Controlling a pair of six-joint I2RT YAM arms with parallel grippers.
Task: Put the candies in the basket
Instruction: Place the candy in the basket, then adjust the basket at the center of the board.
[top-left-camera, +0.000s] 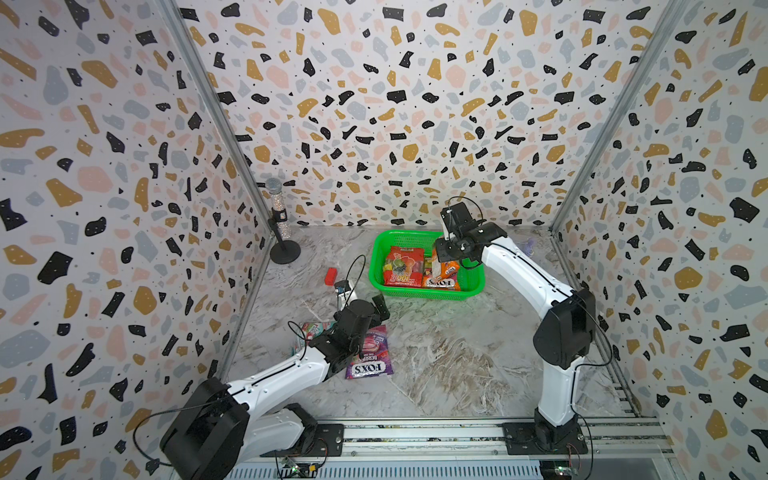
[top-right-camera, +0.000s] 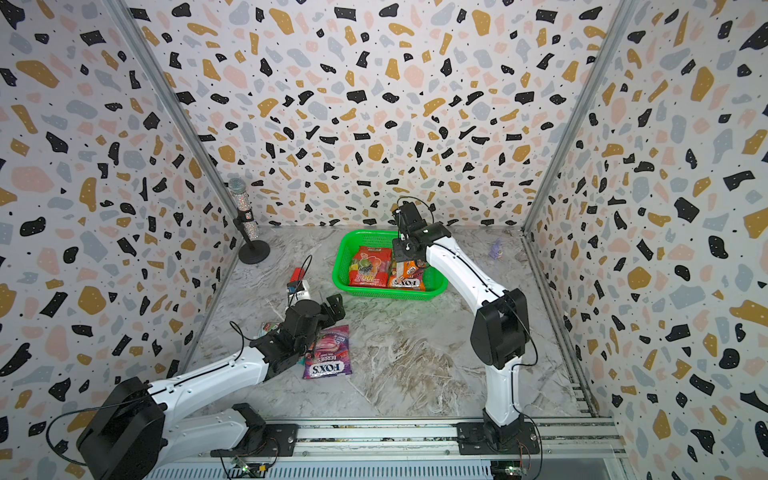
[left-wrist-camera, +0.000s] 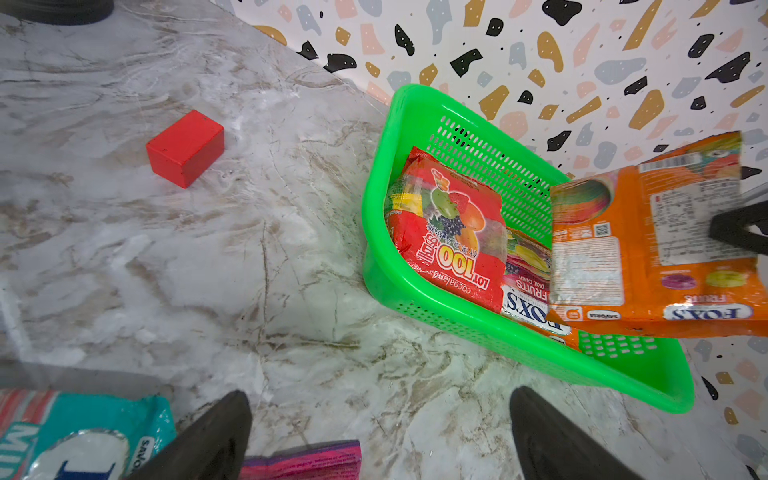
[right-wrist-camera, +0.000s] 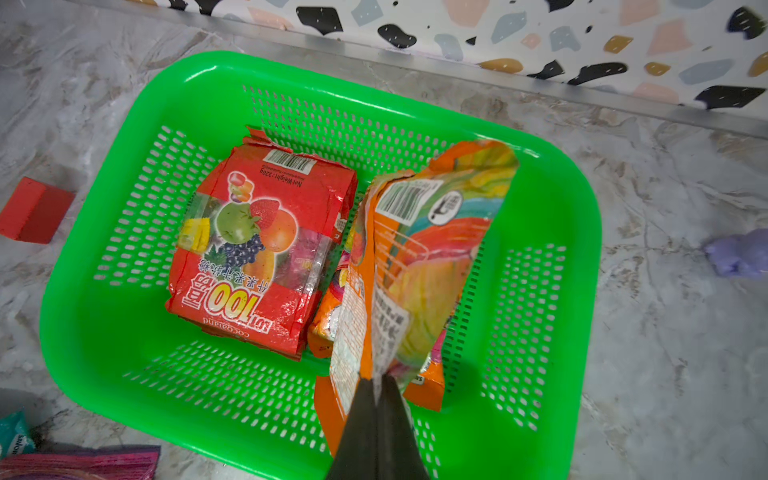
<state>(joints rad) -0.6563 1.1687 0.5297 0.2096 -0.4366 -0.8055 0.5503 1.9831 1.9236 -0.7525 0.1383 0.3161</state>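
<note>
The right tool (right-wrist-camera: 380, 380) pinches the orange FOX'S bag (right-wrist-camera: 432, 249) above the green basket (right-wrist-camera: 66, 316); the left tool (left-wrist-camera: 380, 395) is spread and empty, near the purple bag (top-left-camera: 370, 357) on the desk (top-left-camera: 457, 353).

A bright green perforated plastic basket (right-wrist-camera: 83, 316) is holding a glossy red candy bag (right-wrist-camera: 257, 249) beside an orange-yellow bag (left-wrist-camera: 525, 286), both flat. An orange bag (right-wrist-camera: 432, 257) is dangling above the orange-yellow bag. A purple bag (top-left-camera: 370, 353) and a teal bag (left-wrist-camera: 83, 432) are lying outside the basket.
</note>
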